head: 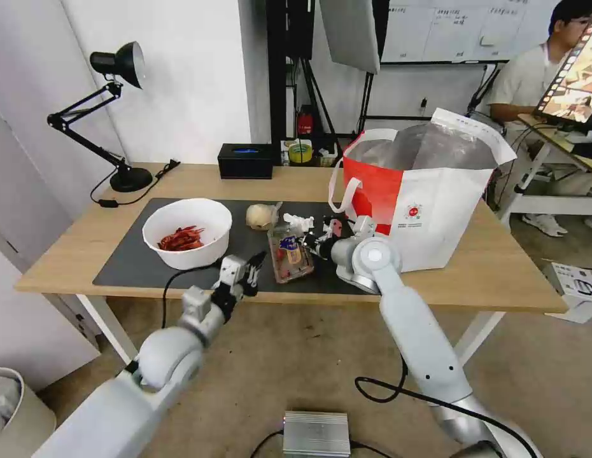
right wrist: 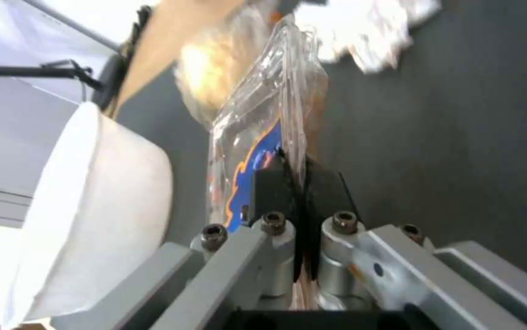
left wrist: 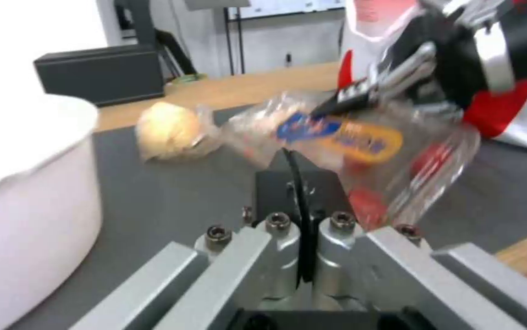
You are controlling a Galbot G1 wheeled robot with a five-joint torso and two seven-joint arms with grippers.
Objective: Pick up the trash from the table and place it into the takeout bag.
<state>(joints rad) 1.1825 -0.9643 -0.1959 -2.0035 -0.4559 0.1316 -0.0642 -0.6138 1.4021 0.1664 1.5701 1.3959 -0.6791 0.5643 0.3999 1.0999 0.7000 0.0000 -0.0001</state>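
- Trash, four pieces on the mat (head: 149, 251): one bowl (head: 187, 232) with red scraps, left; one wrap ball (head: 260, 216) and one tissue (head: 298, 222) behind; one clear tray (head: 290, 254), middle.
- Right hand (head: 310, 243): clamped on the tray's rim.
- Left hand (head: 250, 272): at the tabletop (head: 500, 267) front edge, between bowl and tray, fingers together, holding nothing.
- One bag (head: 429, 191): upright, right of the mat, mouth open.
- One lamp (head: 118, 114), one black box (head: 246, 160): along the back edge.

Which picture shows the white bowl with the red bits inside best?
The head view: the white bowl sits whole on the dark mat, red scraps visible inside. The left wrist view catches just its outer wall; the right wrist view shows its side and rim, not the contents.
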